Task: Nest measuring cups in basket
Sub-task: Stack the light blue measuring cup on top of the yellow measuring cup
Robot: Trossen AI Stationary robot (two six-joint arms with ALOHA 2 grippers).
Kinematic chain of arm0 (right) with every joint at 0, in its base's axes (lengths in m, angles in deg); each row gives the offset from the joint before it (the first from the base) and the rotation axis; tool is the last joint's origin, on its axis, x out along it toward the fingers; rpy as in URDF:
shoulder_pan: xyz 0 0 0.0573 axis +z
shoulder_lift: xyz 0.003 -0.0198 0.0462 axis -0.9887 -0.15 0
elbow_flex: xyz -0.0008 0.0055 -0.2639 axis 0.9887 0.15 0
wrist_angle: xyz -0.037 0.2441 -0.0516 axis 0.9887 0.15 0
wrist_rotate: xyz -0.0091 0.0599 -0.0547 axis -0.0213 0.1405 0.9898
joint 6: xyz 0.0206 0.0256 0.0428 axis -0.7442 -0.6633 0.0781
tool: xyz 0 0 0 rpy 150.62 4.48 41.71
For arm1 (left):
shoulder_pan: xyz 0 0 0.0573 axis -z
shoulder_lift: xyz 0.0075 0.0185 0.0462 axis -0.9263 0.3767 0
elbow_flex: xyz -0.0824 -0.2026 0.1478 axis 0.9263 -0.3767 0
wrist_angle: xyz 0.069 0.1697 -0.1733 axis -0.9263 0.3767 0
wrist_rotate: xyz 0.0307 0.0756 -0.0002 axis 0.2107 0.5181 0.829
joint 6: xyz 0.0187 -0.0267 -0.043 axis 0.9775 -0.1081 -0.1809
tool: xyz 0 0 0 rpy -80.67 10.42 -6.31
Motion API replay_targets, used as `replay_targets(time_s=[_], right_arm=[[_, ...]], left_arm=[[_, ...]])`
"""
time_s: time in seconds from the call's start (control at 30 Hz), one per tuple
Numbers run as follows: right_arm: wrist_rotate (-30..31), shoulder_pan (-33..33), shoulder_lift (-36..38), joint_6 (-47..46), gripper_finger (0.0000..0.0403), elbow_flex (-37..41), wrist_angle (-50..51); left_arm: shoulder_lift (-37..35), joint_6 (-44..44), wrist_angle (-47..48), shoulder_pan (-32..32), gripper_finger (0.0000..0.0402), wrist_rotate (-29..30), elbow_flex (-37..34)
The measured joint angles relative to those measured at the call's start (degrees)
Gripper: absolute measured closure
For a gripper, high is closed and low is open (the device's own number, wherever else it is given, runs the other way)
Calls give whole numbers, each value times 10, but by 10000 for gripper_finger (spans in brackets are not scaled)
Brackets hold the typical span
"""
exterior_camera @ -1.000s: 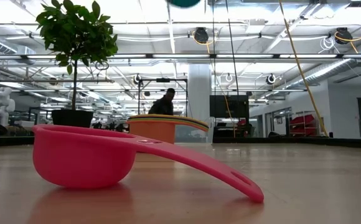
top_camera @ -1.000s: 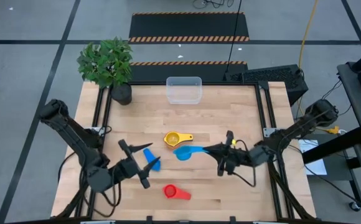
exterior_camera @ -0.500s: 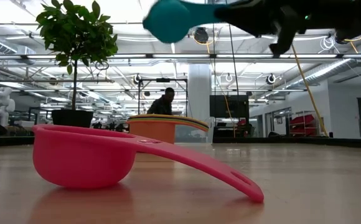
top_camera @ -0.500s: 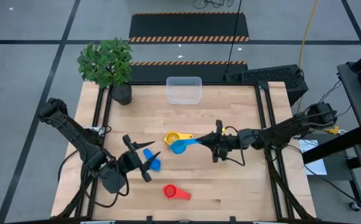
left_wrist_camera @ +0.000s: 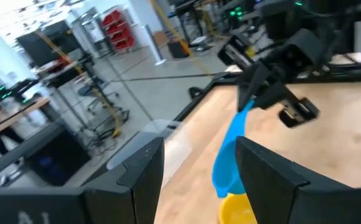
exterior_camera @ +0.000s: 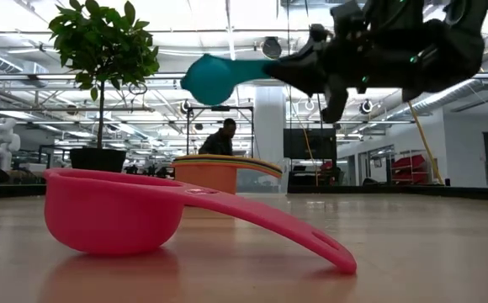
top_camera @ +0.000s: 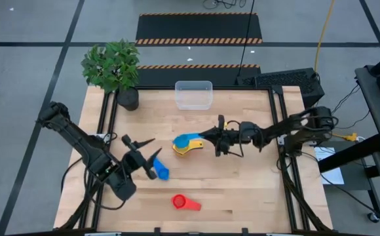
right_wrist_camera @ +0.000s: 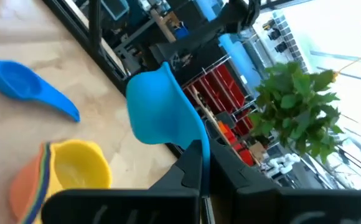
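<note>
The counter (top_camera: 242, 190) carries everything, with the plant (top_camera: 114, 69) at its far left corner and the clear basket (top_camera: 194, 94) at the middle of the far edge, holding no cup that the high view shows; the right arm reaches in toward the centre, and its jaws (top_camera: 209, 136) are clamped flat on the handle of the light blue cup (top_camera: 189, 140), which hangs in the air with its bowl over the yellow stack (top_camera: 181, 148); the low view shows that cup (exterior_camera: 206, 77) well clear of the counter, above the stack (exterior_camera: 219, 172); the left arm sits at the near left, its jaws (top_camera: 144, 151) about half open and gripping nothing that can be seen, just beside the dark blue cup (top_camera: 160, 171); the red cup (top_camera: 181, 202) lies alone near the front edge. The step in hand looks like seating the light blue cup in the stack; to do it well the bowl should be centred over the yellow rim and kept level, handle in line with the handles below, then lowered straight until it seats before the grip lets go; a drop from this height could bounce it off or tip the stack; the left arm is best kept wide of the stack meanwhile; the stack itself is well apart from the basket, so nesting there comes later.
</note>
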Motion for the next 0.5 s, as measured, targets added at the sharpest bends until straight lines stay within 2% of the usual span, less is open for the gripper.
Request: replay_targets(time_s=[0.3, 0.5], right_arm=[[-85, -57, -84, -8, 403, -41, -34], [-99, -61, -139, -5, 403, -84, -29]], left_arm=[[-2, -39, 61, -35, 204, 1, 0], [-2, -38, 44, -49, 204, -1, -20]])
